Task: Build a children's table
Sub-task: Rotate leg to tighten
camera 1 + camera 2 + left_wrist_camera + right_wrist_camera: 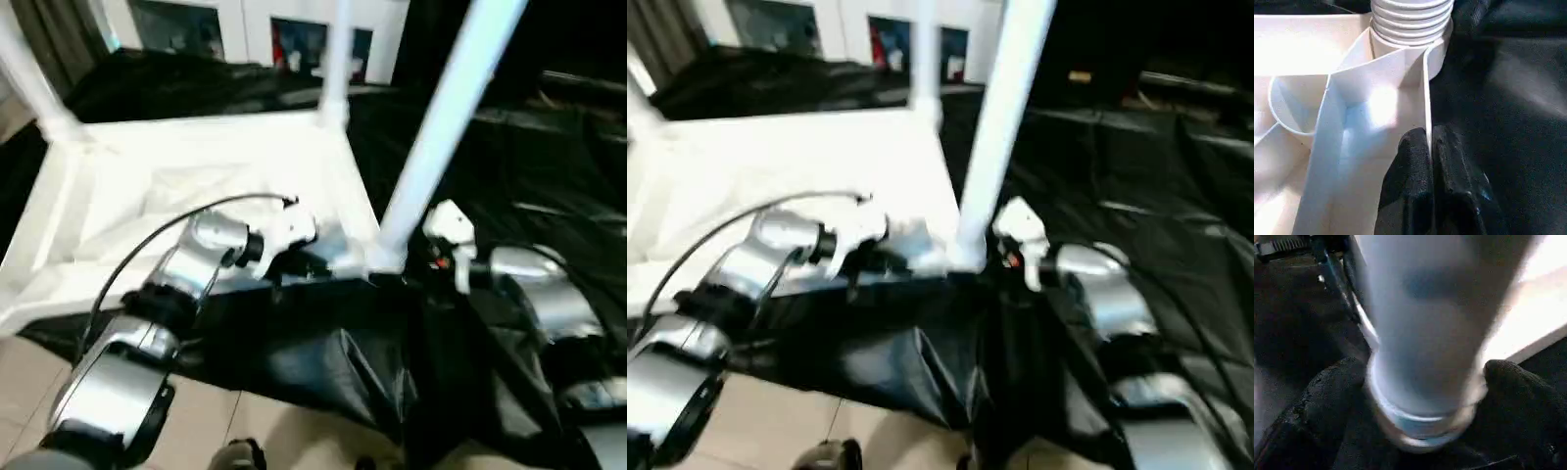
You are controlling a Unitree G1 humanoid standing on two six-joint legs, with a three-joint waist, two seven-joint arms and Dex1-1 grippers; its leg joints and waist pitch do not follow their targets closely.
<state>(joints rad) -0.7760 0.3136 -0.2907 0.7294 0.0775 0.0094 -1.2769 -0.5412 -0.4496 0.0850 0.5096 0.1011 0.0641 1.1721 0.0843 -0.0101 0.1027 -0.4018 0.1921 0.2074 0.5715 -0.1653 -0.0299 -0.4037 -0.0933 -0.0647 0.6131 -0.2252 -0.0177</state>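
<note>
Right now your right gripper [1420,382] stands wide, one finger either side of the leg [446,127] at its base; whether it grips, you can't tell. Leg's long axis runs up out of the near corner socket [384,257] of the upturned top [147,186] on black sheeting [529,176]. Left gripper [1431,161] is pinched on the rim wall [1426,88] beside it. Left wrist view shows the leg's ribbed end [1411,19] in the socket; head views don't.

The three legs standing in the upturned table top [211,176] run out past the upper picture edge, so their ends go unseen, and the near leg [441,127] is smeared by blur. The left gripper [1431,161] and right gripper [1425,396] have their black fingers showing below their white housings in the head views. The top's left edge is cut off.
</note>
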